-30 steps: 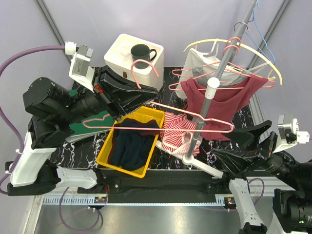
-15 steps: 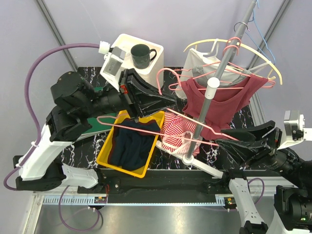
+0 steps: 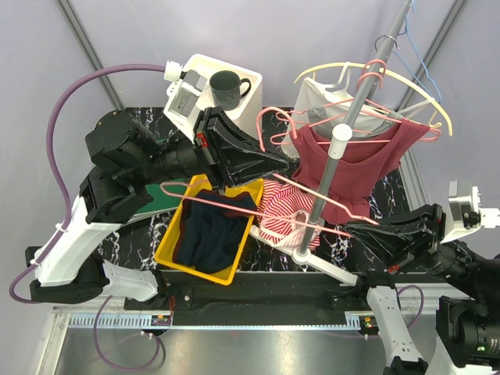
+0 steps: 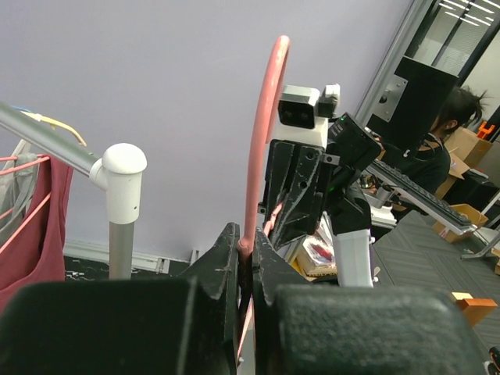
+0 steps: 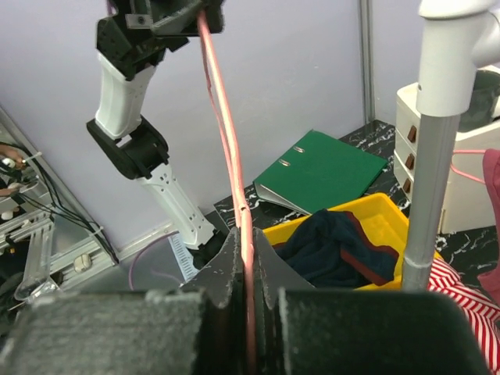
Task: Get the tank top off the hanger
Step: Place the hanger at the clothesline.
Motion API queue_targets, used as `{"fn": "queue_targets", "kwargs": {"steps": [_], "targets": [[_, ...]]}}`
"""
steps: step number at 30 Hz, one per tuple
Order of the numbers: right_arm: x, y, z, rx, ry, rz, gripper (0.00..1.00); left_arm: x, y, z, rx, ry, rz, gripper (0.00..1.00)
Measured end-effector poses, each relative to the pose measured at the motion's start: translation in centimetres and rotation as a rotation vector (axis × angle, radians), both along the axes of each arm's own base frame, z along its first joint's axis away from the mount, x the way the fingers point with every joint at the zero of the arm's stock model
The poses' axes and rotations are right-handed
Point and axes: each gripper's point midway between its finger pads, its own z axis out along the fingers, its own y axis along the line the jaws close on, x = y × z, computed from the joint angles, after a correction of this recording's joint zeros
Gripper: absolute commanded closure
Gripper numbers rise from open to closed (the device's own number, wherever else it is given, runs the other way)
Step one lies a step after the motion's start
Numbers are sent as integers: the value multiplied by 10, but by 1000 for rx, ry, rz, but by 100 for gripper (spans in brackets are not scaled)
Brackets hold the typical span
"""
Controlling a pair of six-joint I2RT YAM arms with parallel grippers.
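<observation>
hanger (image 5: 226, 141) looks bare, left gripper (image 4: 246, 250) and right gripper (image 5: 248, 242) both clamped on it beside the rack pole (image 3: 330, 168); next likely the left gripper letting go

Noted a bin (image 3: 166, 251) on the table (image 3: 388, 194), with a garment (image 3: 207, 238) inside. Behind it, noted a box (image 3: 187, 86) carrying a mug (image 3: 225, 87); to its right, a rack (image 3: 337, 156) holding a tank top (image 3: 375, 164).

Rack pole (image 3: 331, 168) stands mid-table; the stretched pink hanger (image 3: 226, 205) bars the gap beside it, maroon top (image 3: 375, 160) crowding behind, yellow bin (image 3: 169, 226) below.
</observation>
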Motion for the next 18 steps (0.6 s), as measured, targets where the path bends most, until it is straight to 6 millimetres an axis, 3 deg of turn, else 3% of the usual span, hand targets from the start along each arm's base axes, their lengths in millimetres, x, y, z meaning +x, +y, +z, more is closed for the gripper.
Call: {"fn": "queue_targets", "kwargs": {"steps": [1, 4, 5, 7, 12, 18], "targets": [[-2, 1, 1, -1, -5, 8, 100, 0, 0, 0, -1, 0, 1, 100], [-7, 0, 4, 3, -28, 1, 100, 1, -1, 0, 0, 2, -1, 69], [-8, 0, 5, 4, -34, -4, 100, 0, -1, 0, -1, 3, -4, 53], [-11, -2, 9, 14, -55, -30, 100, -1, -1, 2, -6, 7, -12, 40], [-25, -9, 36, 58, -151, -122, 100, -6, 17, 9, -38, -33, 15, 27], [-56, -27, 97, 156, -341, -286, 100, -30, 94, 31, -159, -118, 109, 24]]}}
